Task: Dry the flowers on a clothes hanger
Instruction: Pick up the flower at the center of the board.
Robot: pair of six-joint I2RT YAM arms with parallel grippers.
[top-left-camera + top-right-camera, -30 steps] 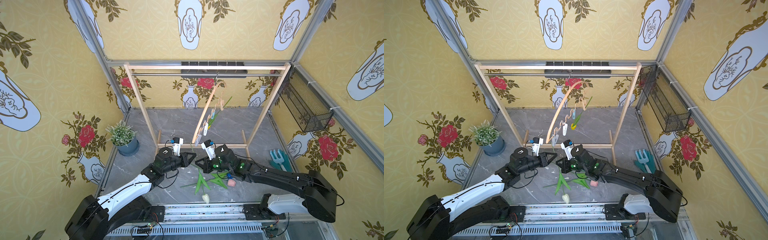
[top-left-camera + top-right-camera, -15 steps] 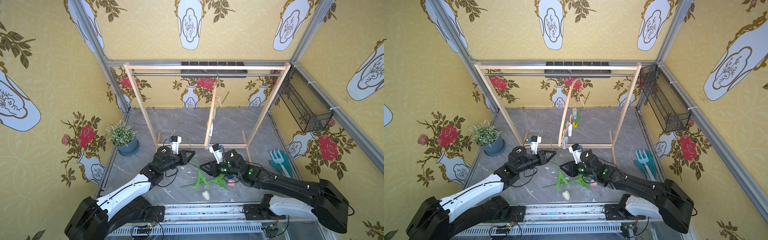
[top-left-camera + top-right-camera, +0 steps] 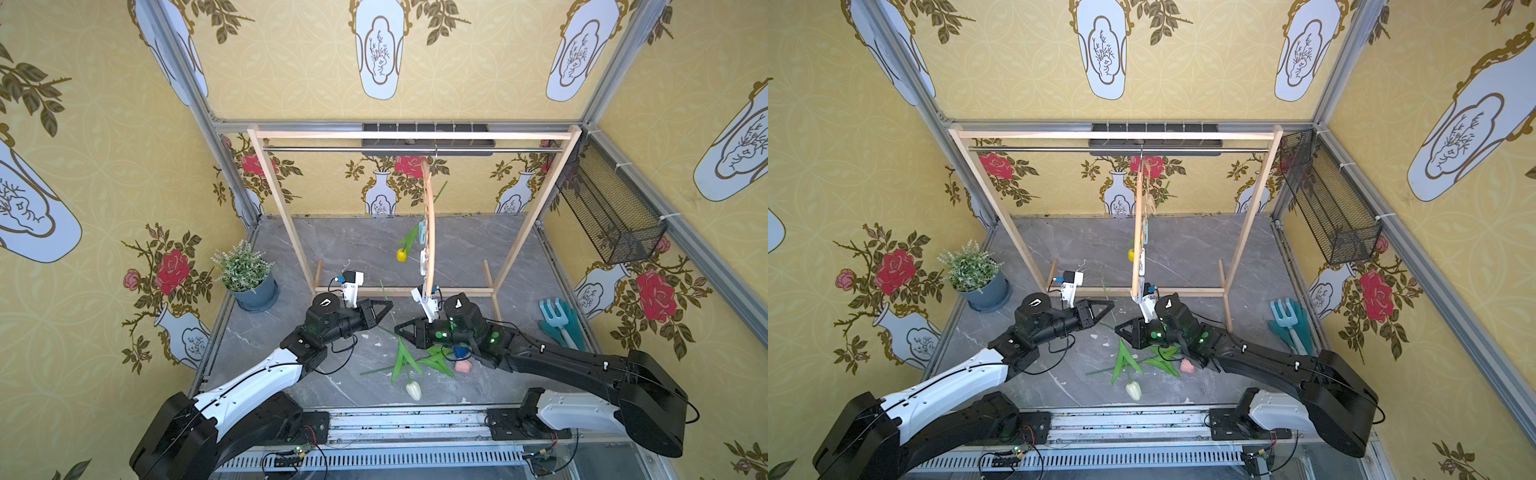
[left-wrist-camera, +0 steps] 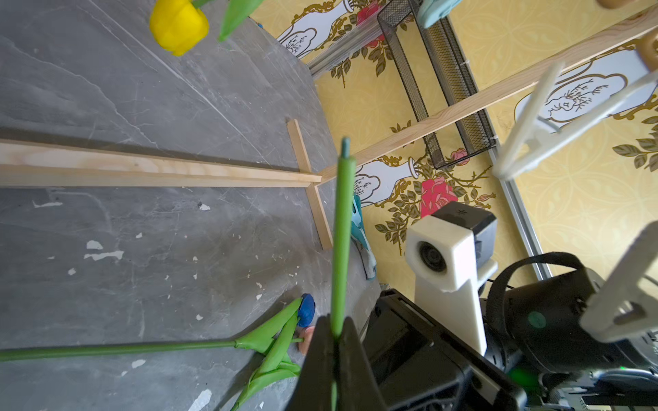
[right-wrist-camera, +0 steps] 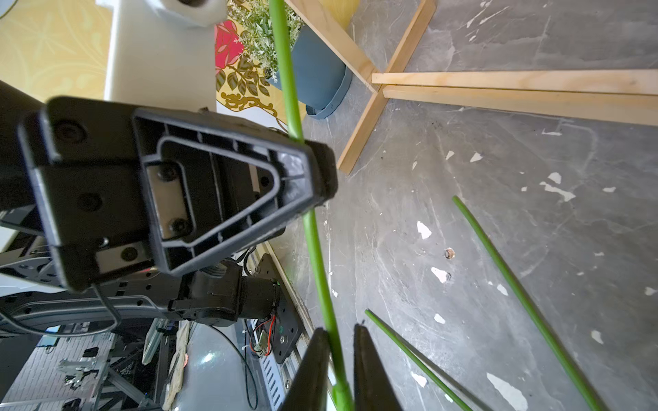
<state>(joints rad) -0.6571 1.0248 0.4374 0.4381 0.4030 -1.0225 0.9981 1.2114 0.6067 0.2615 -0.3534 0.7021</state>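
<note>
while a pot holds a plant, one tulip is gripped.

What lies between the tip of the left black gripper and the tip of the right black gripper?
A thin green tulip stem crosses the gap between the left gripper and the right gripper. This shows in both top views.

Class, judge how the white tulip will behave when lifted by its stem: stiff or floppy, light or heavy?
The white tulip seems fairly stiff: its stem juts straight, unsupported, beyond the left gripper. Probably light, since a narrow pinch holds it. The head may swing.
</note>
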